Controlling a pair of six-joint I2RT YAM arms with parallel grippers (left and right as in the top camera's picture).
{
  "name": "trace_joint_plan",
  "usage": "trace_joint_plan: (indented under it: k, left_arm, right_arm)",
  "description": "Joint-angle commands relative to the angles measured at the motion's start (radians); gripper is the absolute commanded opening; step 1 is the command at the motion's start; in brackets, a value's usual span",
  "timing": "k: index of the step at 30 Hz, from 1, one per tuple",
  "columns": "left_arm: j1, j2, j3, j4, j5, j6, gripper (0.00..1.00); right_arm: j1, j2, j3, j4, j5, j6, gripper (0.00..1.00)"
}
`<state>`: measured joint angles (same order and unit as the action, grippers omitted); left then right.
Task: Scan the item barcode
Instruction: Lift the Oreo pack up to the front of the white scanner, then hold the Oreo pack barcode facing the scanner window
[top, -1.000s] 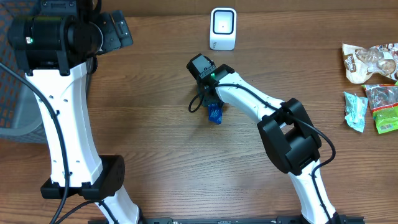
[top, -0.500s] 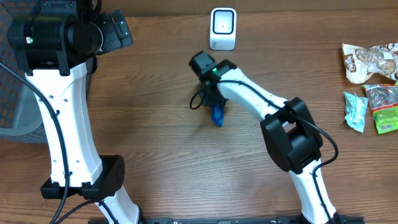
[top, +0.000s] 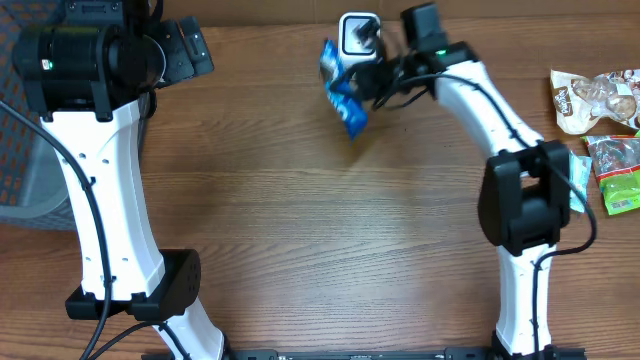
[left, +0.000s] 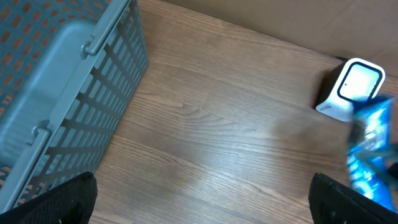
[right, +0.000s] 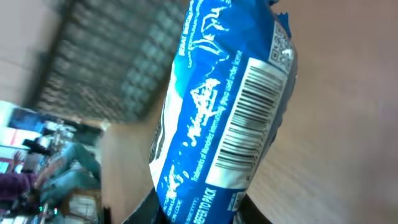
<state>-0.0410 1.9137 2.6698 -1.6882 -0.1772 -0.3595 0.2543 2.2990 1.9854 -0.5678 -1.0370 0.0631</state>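
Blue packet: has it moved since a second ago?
Yes. The blue packet, held in the right gripper, has travelled away from the robot: earlier well short of the white scanner, now right beside it.

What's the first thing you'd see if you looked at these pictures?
A bright blue packet with a barcode, gripped by the right end effector next to the white scanner at the far edge of the table. A grey basket sits at the left, and more snack packets lie at the right edge.
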Motion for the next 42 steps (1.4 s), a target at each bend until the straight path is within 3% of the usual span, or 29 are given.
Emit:
trace_joint_plan:
  k: [1, 8, 12, 16, 35, 42]
  left_arm:
    - [0.002, -0.004, 0.0, -0.001, -0.013, 0.008, 1.0]
    - [0.002, -0.004, 0.0, -0.001, -0.013, 0.008, 1.0]
    - [0.002, -0.004, 0.0, -0.001, -0.013, 0.008, 1.0]
    - [0.002, -0.004, 0.0, -0.001, -0.013, 0.008, 1.0]
    - [0.002, -0.004, 0.0, -0.001, -0.013, 0.008, 1.0]
    - [0.002, -0.004, 0.0, -0.001, -0.013, 0.008, 1.0]
  right_arm:
    - [-0.01, 0.003, 0.025, 0.179, -0.216, 0.181, 0.04]
    - [-0.02, 0.131, 0.025, 0.729, -0.212, 0.621, 0.04]
    - [-0.034, 0.223, 0.025, 0.894, -0.17, 0.818, 0.04]
    - [-0.056, 0.275, 0.025, 0.927, -0.15, 0.885, 0.04]
    - [-0.097, 0.296, 0.025, 0.961, -0.129, 0.919, 0.04]
    - [-0.092, 0.296, 0.025, 1.197, -0.118, 1.242, 0.04]
